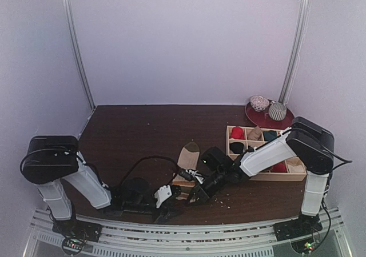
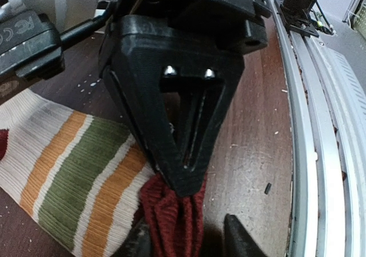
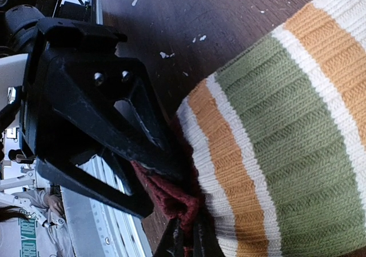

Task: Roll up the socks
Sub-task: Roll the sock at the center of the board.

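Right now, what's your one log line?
left fingers: shut on dark-red cuff | right fingers: shut on cuff | long tan striped ribbed sock: flat on table

One sock (image 1: 188, 156) lies on the worktop (image 1: 143, 131). One tray (image 1: 297, 174), one plate (image 1: 260, 119). Several balls (image 1: 259, 103) (image 1: 277, 111).

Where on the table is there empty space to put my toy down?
The table's whole far-left stretch is bare, back to the wall. It's crowded near the front, where both arms grip the striped sock, and on the right with the wooden box and red plate.
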Available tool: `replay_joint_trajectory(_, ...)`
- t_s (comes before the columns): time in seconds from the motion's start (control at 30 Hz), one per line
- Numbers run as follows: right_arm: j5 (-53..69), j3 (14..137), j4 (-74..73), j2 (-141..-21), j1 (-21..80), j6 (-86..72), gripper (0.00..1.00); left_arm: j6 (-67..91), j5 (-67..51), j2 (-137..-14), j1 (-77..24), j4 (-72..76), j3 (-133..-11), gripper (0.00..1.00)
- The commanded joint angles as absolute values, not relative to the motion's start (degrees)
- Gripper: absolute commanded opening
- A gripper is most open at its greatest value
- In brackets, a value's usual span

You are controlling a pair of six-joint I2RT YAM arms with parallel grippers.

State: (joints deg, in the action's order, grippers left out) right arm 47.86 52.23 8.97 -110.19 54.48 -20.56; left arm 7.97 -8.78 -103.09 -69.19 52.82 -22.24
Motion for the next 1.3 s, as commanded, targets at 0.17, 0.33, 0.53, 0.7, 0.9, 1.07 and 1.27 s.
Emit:
replay_joint_trajectory(0.17,45.66,50.89,0.89,-111.45,54.62,-18.37,0.09,11.11,-9.47,-105.65,-69.26,47.1,-21.51,0.01)
replay_joint_trajectory(0.33,44.94,50.94,1.29,-110.37,54.62,-17.52,0.15,12.69,-9.24,-106.17,-69.19,44.85,-21.71,0.0)
replay_joint_trajectory(0.53,34.09,46.36,8.05,-96.36,55.15,-7.81,0.24,19.2,-13.69,-106.11,-68.34,42.45,-20.96,0.0)
replay_joint_trajectory(0.7,15.02,39.62,16.68,-89.54,64.66,10.88,0.39,25.43,-21.14,-105.59,-67.24,38.34,-21.88,0.0)
replay_joint_trajectory(0.9,-0.31,43.63,13.48,-97.89,74.78,24.98,0.41,28.52,-25.57,-105.49,-66.09,34.67,-22.74,0.0)
replay_joint_trajectory(1.07,-4.7,44.44,12.57,-100.77,76.72,26.64,0.41,28.39,-26.56,-106.23,-65.31,34.58,-22.16,0.0)
replay_joint_trajectory(1.27,-6.19,44.41,9.81,-101.6,76.8,25.49,0.31,27.86,-28.02,-106.34,-65.14,34.82,-22.27,0.0)
